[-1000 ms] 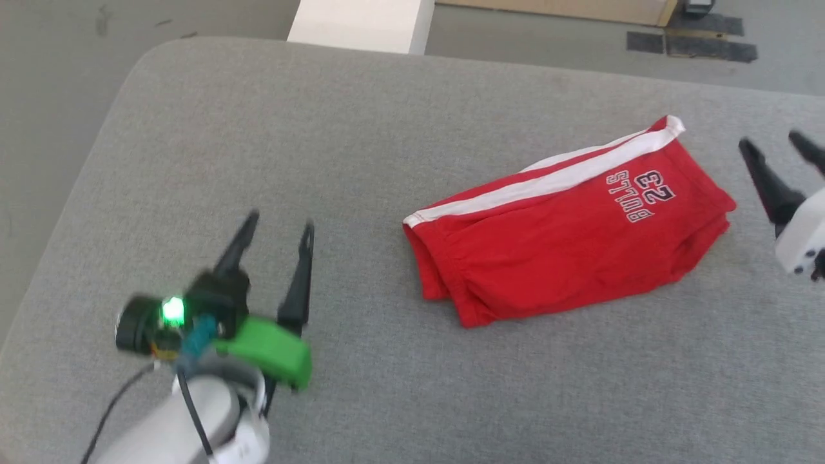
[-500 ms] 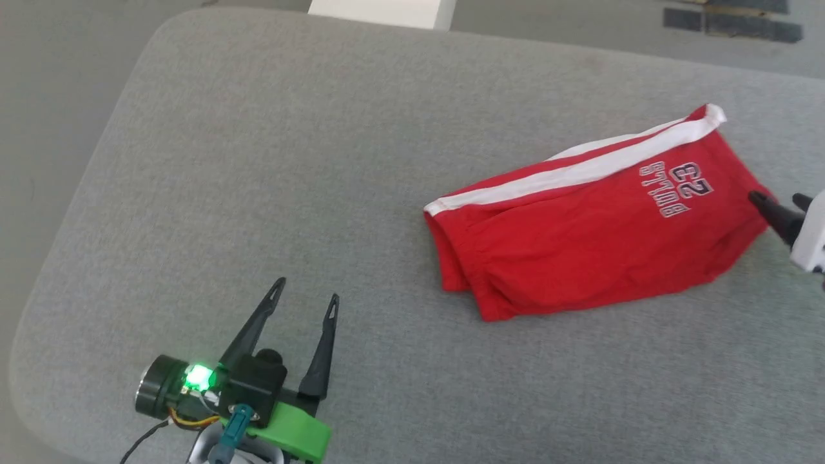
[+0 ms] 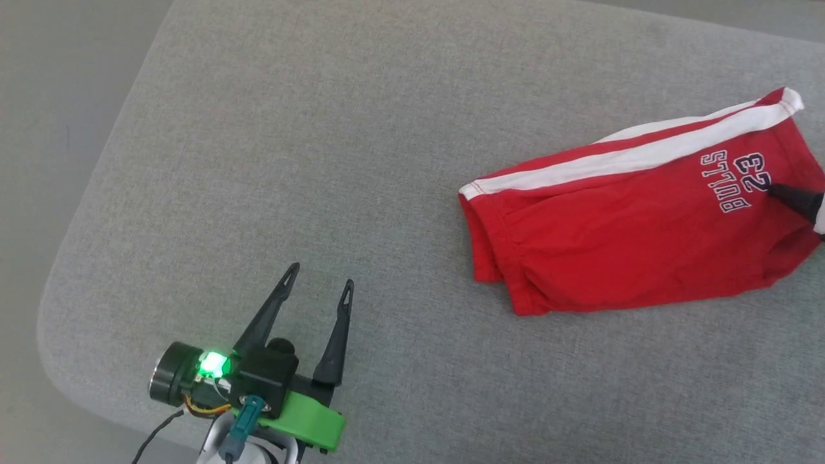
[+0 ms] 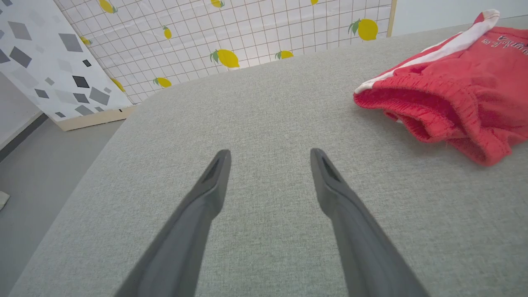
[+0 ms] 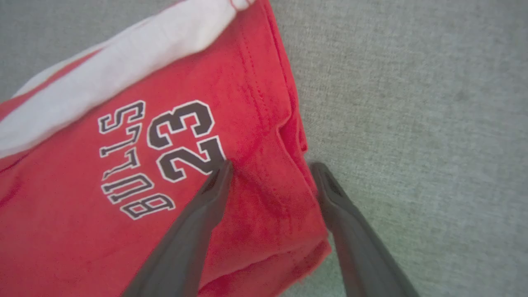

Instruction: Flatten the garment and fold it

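- Head view: the garment (image 3: 638, 232), a pair of red shorts, lies on a grey fabric-covered surface (image 3: 322, 129). It sits toward the right side of the picture, well apart from the surface's rounded left corner.
- It lies doubled lengthwise, one leg on the other. The white side stripe (image 3: 644, 158) runs along its far edge, and the gathered waistband (image 4: 437, 103) is at the end nearer the left gripper (image 3: 321, 274).
- The "BULLS 23" print (image 5: 161, 152) sits near the hem (image 5: 297, 136) and reads sideways from the head camera.
- The left gripper hangs over bare surface at the lower left, well apart from the shorts. Its two dark fingers stand wide apart with nothing between them.
- A green light (image 3: 211, 364) glows at its wrist, beside a green plastic part (image 3: 309, 425).
- Left wrist view: the waistband shows at the upper right, off to the side of the fingers.
- Beyond the surface's far edge stand a white grid panel printed with lemons (image 4: 247, 33) and a pale panel with grey diamond shapes (image 4: 49, 62), on a grey floor (image 4: 41, 165).
- The right gripper (image 5: 272, 165) is at the hem end, jaws spread wide and closed on nothing.
- Right wrist view: one fingertip lies over the lower edge of the "23". The other is over grey surface just beside the hem, so the hem edge runs between them. Whether the tips touch the cloth cannot be told.
- At the hem, several fabric layers lie stacked, slightly out of line.
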